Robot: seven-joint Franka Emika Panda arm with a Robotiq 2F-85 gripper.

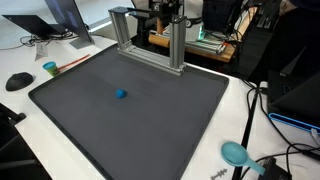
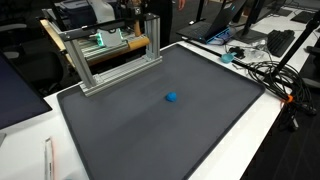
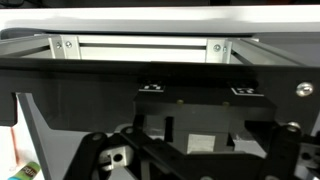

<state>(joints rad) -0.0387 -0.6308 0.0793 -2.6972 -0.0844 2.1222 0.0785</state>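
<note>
While the gripper (image 3: 197, 95) hangs just behind a metal frame (image 1: 150, 45), it is fully open. A blue object (image 1: 121, 95) lies well in front of it.

**Wrist view.** My tool (image 3: 197, 120), a black, angular metal body, fills the lower half of the frame. Two small black blocks (image 3: 150, 88), each bearing white printed markings, sit side by side on its upper edge, apart from each other. Two silver screw heads show at far right. My jaws stand fully open. Behind the tool, a horizontal silver aluminium frame bar (image 3: 140, 47) spans the view, bolted near both ends. At lower left, a small green-and-orange patch (image 3: 26, 172) is too small to identify.
</note>
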